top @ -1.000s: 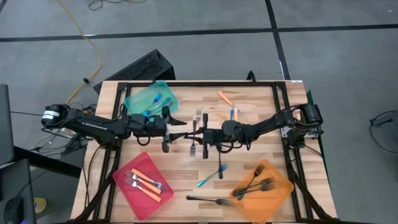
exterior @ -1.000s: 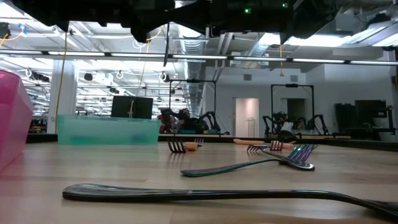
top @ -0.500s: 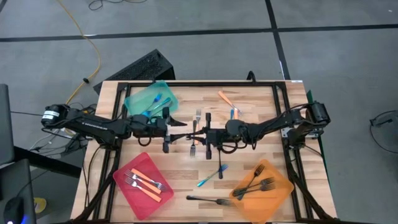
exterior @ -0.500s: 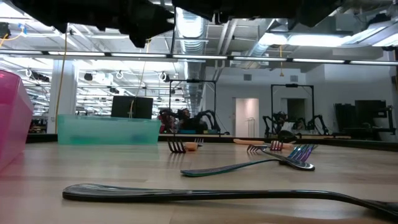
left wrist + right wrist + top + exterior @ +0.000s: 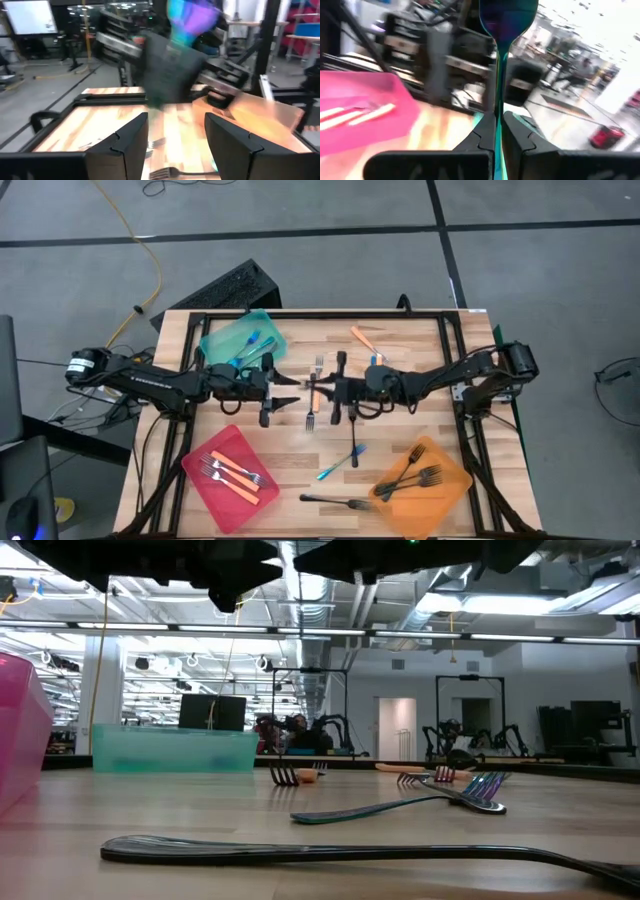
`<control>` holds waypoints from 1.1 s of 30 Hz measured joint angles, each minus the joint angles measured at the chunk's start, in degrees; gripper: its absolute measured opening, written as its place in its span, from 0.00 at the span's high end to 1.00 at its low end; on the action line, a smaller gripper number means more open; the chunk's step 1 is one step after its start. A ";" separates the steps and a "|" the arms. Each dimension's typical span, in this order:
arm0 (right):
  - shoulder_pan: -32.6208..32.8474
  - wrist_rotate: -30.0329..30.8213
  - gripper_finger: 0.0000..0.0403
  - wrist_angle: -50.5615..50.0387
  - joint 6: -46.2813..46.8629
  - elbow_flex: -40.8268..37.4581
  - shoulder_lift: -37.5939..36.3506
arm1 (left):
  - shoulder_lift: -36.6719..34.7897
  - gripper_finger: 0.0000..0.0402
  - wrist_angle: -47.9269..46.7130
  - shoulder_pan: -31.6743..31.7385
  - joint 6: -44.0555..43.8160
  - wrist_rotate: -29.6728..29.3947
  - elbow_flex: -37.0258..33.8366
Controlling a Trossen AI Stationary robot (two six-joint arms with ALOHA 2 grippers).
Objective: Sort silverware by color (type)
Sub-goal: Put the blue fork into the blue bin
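The right gripper [image 5: 496, 131] pinches a teal fork [image 5: 501, 30] above the table's [image 5: 420, 355] middle. The left gripper [image 5: 175, 132], fingers spread, faces it closely.

Pretty even overhead lighting, soft shadows on the table [image 5: 300, 330]. Both wrist cams are smeared with motion blur; low cam has bright ceiling strip lights glaring, near stuff soft.

Overhead camera looks straight down on the whole desk [image 5: 400, 345]. A low camera sits at desk level, facing across it. Wrist cameras look close past each arm's fingers.
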 joint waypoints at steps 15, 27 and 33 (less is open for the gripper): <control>-0.35 -1.89 0.92 3.72 2.24 -0.02 2.83 | -0.41 0.55 5.32 0.07 1.29 -0.34 -0.02; -0.35 -4.77 0.92 6.90 3.17 0.00 3.85 | 2.23 0.55 9.57 0.07 1.25 0.43 0.04; -0.35 -4.77 0.92 6.38 3.15 -0.02 3.89 | 2.98 0.55 10.54 0.07 0.90 0.67 0.02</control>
